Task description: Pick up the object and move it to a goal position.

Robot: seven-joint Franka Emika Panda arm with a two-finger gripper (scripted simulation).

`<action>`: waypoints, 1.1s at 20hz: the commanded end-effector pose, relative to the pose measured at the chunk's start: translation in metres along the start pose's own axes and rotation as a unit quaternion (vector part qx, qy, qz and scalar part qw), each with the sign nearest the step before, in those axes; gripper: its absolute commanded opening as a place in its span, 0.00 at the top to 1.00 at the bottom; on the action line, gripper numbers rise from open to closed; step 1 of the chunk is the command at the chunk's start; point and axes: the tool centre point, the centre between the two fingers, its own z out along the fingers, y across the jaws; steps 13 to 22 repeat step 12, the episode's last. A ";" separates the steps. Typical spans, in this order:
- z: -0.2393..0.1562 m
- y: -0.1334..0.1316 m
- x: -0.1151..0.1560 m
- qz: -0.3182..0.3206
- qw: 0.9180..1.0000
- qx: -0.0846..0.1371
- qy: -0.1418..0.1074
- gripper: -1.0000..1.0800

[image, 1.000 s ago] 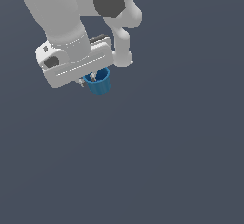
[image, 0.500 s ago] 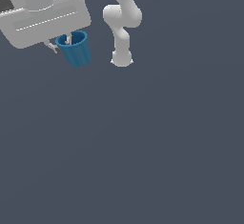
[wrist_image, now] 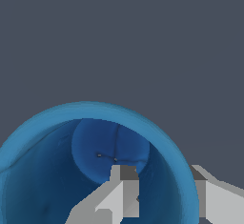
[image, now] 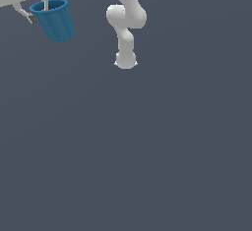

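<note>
At the exterior view's upper left, the blue cup (image: 55, 19) is held aloft by the end effector (wrist_image: 162, 192), clamped on its rim wall: one finger (wrist_image: 125, 192) is seen inside the otherwise empty cup, the other outside. The arm's base (image: 125, 60) stands rightward.

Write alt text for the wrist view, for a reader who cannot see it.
A blue cup fills the lower part of the frame, seen from above into its open mouth, with one of the gripper's grey fingers inside it and the other outside its wall, pinching the rim. Behind it is plain dark grey ground.
</note>
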 end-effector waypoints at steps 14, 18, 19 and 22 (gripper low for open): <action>-0.027 0.008 -0.014 -0.001 1.000 -0.001 0.000 1.00; -0.027 0.008 -0.014 -0.001 1.000 -0.001 0.000 1.00; -0.027 0.008 -0.014 -0.001 1.000 -0.001 0.000 1.00; -0.027 0.008 -0.014 -0.001 1.000 -0.001 0.000 1.00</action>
